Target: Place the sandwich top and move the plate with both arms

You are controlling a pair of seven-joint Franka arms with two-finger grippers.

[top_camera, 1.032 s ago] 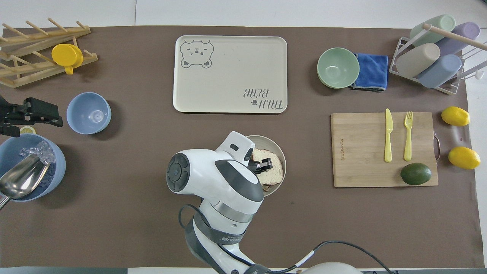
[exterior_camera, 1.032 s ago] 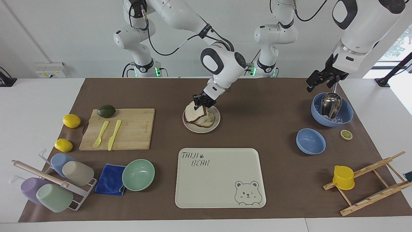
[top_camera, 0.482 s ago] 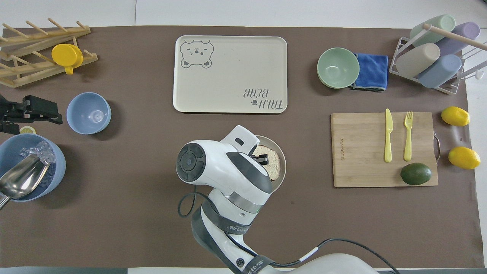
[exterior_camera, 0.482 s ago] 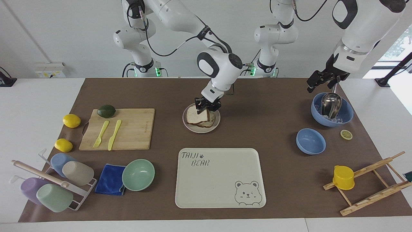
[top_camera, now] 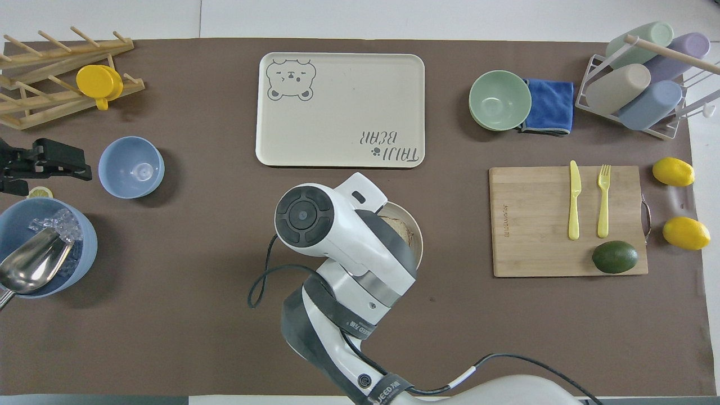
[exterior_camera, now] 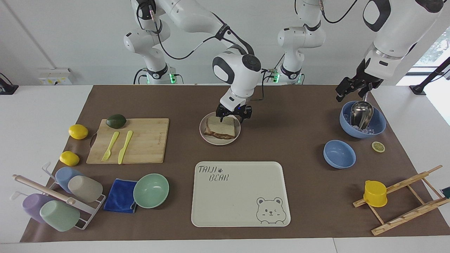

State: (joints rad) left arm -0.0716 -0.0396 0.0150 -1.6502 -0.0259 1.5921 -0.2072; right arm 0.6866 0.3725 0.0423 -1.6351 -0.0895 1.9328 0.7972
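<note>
Bare mat rings the plate [exterior_camera: 203, 135] – only the right hand [exterior_camera: 233, 118] overhangs it.

Place: robotics lab w/ a mock kitchen setup.
Arms [exterior_camera: 197, 21]: two white Franka units standing at 12 o'clock of the facing view, black cables hanging off them.
Table [exterior_camera: 42, 116]: plain white, brown paper mat [exterior_camera: 288, 105] lying over it.
Walls: bare white; socket strip [exterior_camera: 54, 76] sitting at 10 o'clock.
Kitchen props: cutting board [exterior_camera: 140, 140] w/ plastic knife & fork, cup rack [exterior_camera: 52, 200], bowls, bear tray [exterior_camera: 242, 196], lemons, all lying spread out like test items.
Window: showing at 2 o'clock, w/ a stand leg beside it.
</note>
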